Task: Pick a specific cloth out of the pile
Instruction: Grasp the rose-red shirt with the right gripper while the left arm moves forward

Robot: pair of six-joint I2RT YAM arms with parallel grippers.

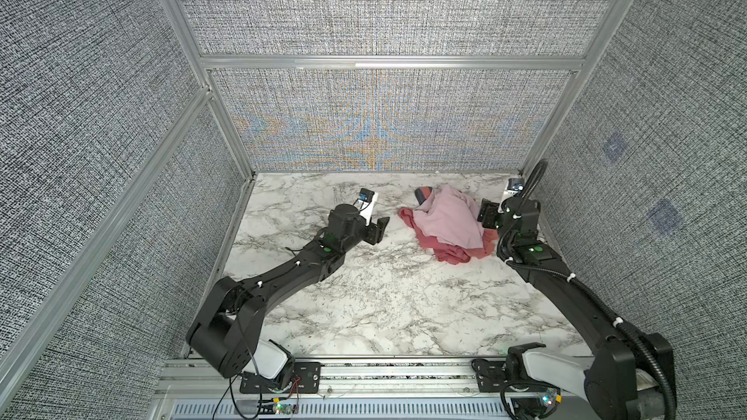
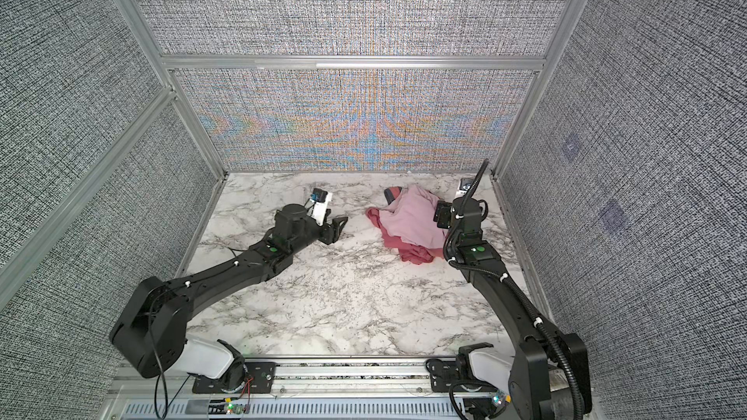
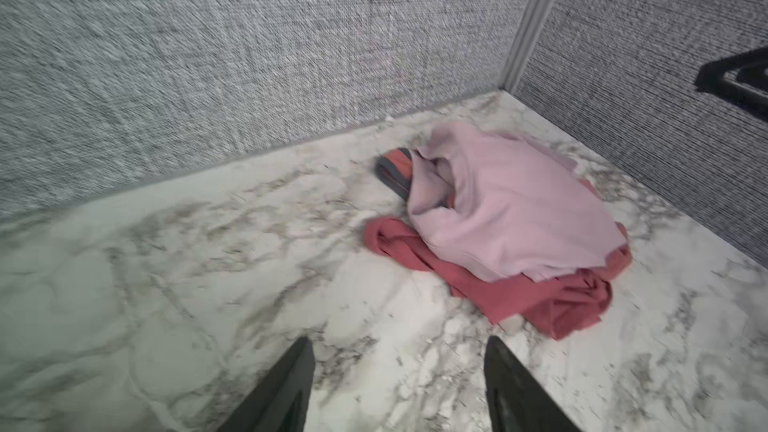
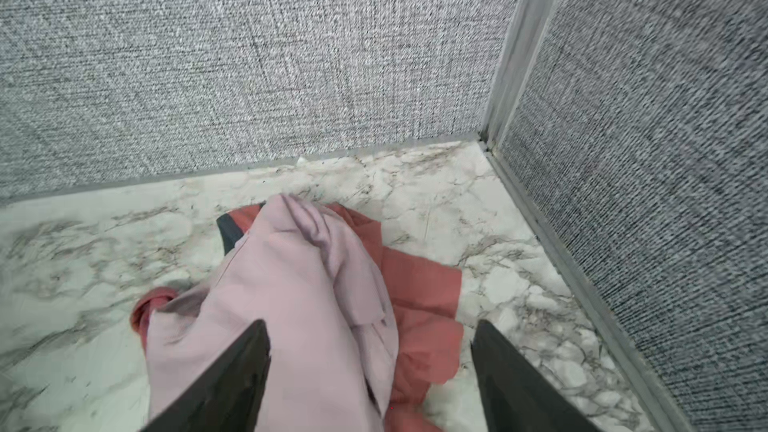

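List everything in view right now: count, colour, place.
pale cloth: one, lilac-pink, atop the pile, far right.
cloth: one, dusty rose-red, under it, showing at near and left edges.
salmon cloth: one, coral, underneath, right side.
dark piece: one, grey-blue, pile's far edge.
table: one, white-grey marble.
walls: three, grey woven, around table.
left gripper: one, black, open, over bare table.
right gripper: one, black, open, above pale cloth.

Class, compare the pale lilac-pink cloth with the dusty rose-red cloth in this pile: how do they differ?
The pale lilac-pink cloth is lighter; the dusty rose-red cloth is darker. The pale one lies on top, mostly exposed; the rose-red one lies underneath, only its edges showing. Both are crumpled, plain soft fabric.
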